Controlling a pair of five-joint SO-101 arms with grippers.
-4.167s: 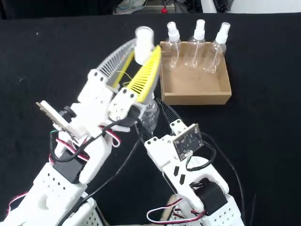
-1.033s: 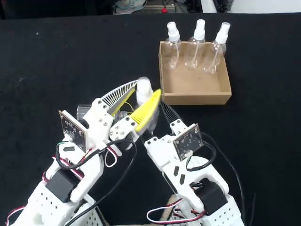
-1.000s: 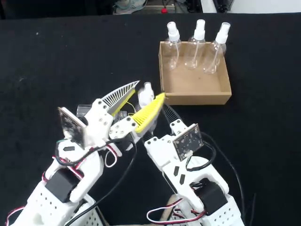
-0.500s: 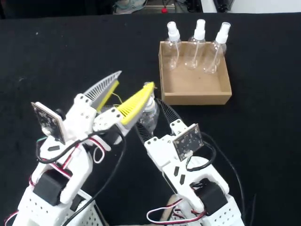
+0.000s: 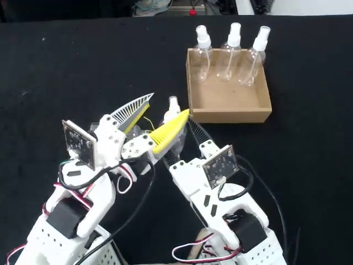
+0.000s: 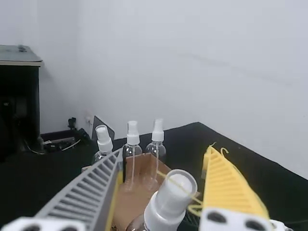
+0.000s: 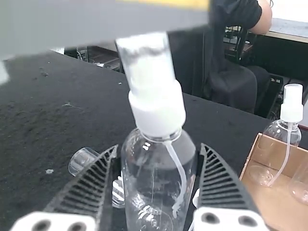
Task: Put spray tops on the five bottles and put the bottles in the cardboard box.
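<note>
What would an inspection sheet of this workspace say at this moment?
Surface: black table.
Job's things: cardboard box holds three topped bottles standing along its far wall; fourth bottle upright, spray top on; fifth bottle lies on its side on the table.
Clutter: nothing seen.
Grippers: right pincer shut on the fourth bottle; left pincer open, fingers either side of the spray top.
Cables: wires loop along both arms.
Surroundings: white wall, dark cabinet.
</note>
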